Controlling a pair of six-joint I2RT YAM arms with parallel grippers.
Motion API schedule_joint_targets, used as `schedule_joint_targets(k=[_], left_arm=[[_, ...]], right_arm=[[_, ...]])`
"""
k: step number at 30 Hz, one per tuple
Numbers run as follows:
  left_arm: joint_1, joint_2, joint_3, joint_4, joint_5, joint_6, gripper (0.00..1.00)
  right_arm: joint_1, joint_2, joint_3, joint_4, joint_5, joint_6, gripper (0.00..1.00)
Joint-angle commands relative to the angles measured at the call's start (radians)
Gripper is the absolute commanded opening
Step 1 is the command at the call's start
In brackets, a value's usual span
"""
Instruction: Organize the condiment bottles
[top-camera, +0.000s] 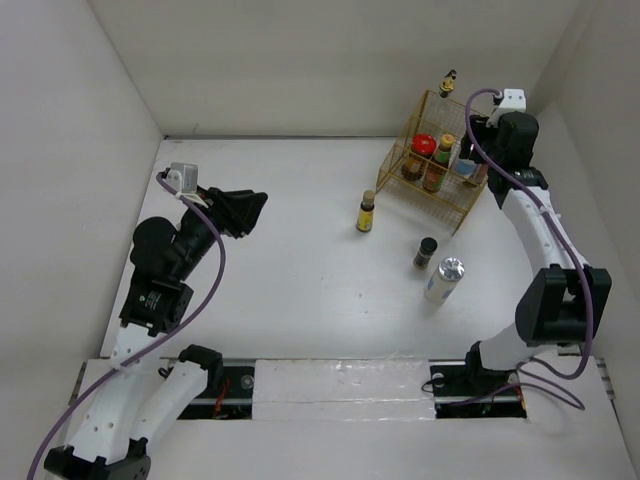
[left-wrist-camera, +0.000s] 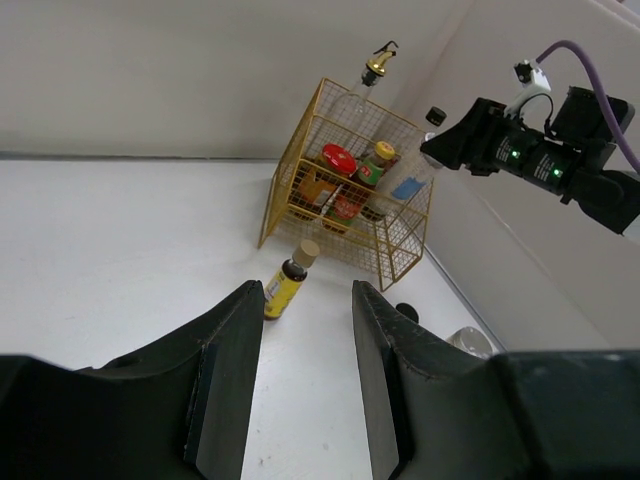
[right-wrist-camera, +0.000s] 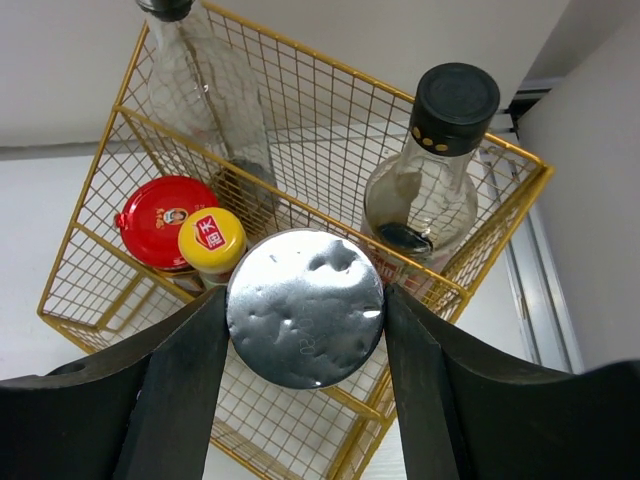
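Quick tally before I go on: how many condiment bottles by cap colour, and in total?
Black cap: 2, clear bottle and small dark jar
Silver cap: 2, held bottle and white bottle
Red cap: 1, squat jar
Yellow cap: 1, slim bottle
Tan cap: 1, brown bottle
Gold pourer: 1, tall bottle
Total: 8

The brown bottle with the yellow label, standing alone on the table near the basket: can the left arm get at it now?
Probably yes. The left claw is open and empty, it faces the brown bottle, and only bare table lies between them.
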Motion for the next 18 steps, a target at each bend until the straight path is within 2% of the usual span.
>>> schedule_joint_targets(k=[1,12,16,18], left_arm=[[-0.001,-0.002,0.027,0.049,0.013,-0.006,0.36],[-0.001,-0.002,0.027,0.049,0.013,-0.006,0.38],[-0.001,-0.002,0.027,0.049,0.013,-0.006,0.38],[-0.001,-0.002,0.027,0.049,0.013,-0.006,0.38]], right_arm=[[-0.002,-0.004,-0.01,0.162,-0.011,0.001,0.51],[-0.002,0.126,-0.03,0.153,-0.011,0.041,0.55],[-0.002,0.139,-0.019,0.143,-0.011,0.041,0.63],[-0.002,0.139,-0.019,0.143,-0.011,0.053,0.71]])
